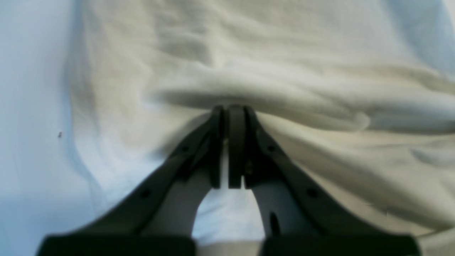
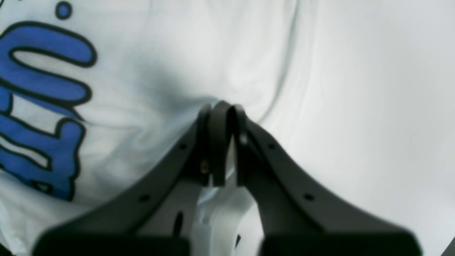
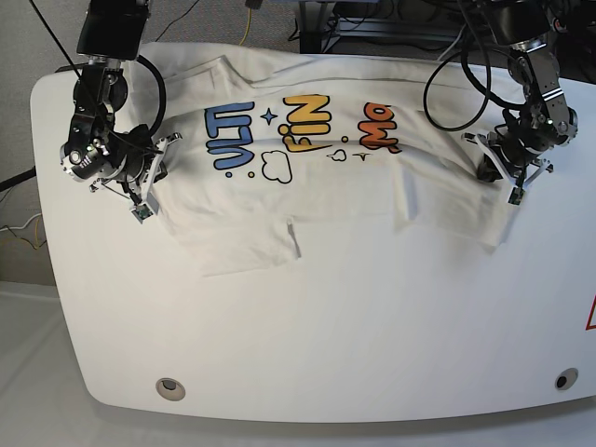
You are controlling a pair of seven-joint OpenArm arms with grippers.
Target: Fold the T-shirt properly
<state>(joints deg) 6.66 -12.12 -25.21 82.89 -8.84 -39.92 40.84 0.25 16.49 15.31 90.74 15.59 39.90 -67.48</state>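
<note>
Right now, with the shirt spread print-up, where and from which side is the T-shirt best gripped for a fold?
Probably at its two outer side edges, each from outboard. The T-shirt is spread out, so its edges offer a pinchable fold. The left gripper and right gripper are already shut on fabric there.

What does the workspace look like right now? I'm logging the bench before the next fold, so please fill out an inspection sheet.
Surface: white table with rounded corners, two round fittings near its front edge.
Job's things: T-shirt lies across the back half, print up, wrinkled; part of the front edge is already folded over.
Clutter: nothing seen.
Grippers: left pincer shut on the T-shirt's plain cloth at one side; right pincer shut on the T-shirt at the other side, near the blue lettering.
Cables: black cables loop from both arms; more run behind the table.
Surroundings: grey floor and equipment behind the table; red mark at the right edge.
</note>
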